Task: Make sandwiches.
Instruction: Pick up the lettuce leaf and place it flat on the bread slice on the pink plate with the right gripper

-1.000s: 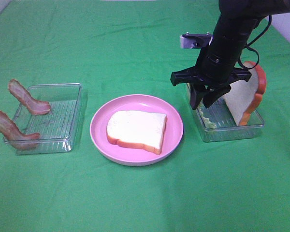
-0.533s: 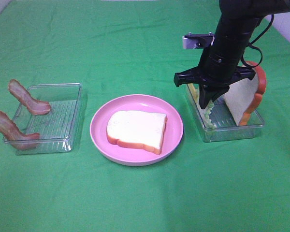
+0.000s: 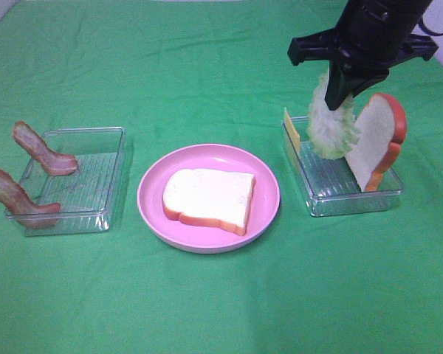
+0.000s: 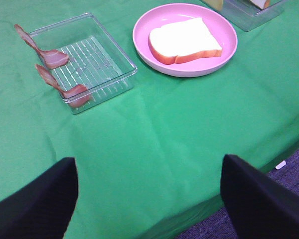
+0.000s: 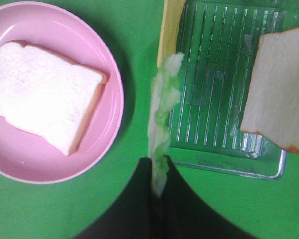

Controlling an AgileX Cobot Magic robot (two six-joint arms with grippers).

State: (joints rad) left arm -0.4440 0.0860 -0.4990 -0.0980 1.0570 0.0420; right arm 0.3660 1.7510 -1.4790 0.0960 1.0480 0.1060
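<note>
While R fingers pinch the lettuce by its top edge, it hangs over the R tray, betw. the cheese and the upright bread slice. 2nd bread slice lies flat on the pink plate, mid-bench. Bacon strips lean on the L tray rim. L fingers stand wide apart, holding nothing.

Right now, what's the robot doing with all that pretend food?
It is making a sandwich. The right gripper is shut on the lettuce, holding it in the air above the right tray. One bread slice lies on the pink plate. The left gripper hangs open, holding nothing.
</note>
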